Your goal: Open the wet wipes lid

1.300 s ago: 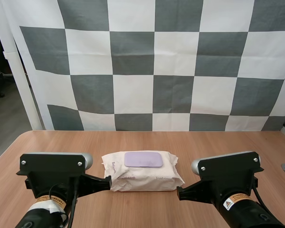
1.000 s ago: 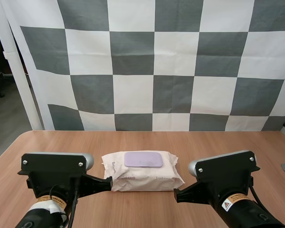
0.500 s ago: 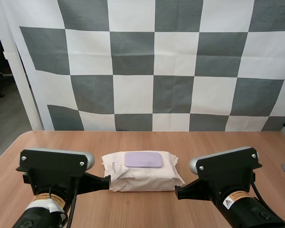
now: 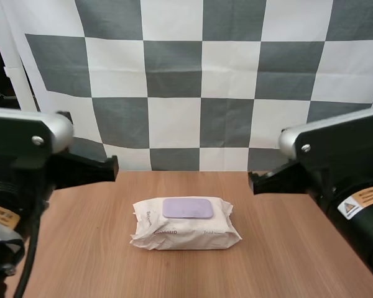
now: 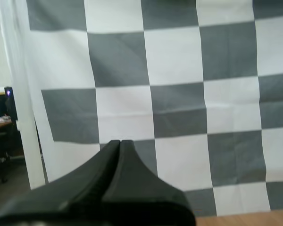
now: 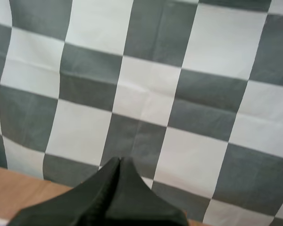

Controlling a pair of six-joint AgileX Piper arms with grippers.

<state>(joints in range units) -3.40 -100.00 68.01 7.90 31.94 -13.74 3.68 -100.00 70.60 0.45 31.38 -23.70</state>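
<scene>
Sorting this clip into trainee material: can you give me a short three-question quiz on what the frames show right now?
1. True or false: the purple lid on the pack of wet wipes is closed flat.
2. The left gripper is: A open, B shut on nothing, C gripping the lid.
3. Where does the pack lie, and is the right gripper touching it?
Key: 1 true; 2 B; 3 on the table, not touching.

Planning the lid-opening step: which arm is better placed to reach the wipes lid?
Right, marginally. Left arm and right arm both hang high, jaws shut, flanking the wet wipes pack; the right's tip sits slightly lower, nearer the closed lid.
</scene>
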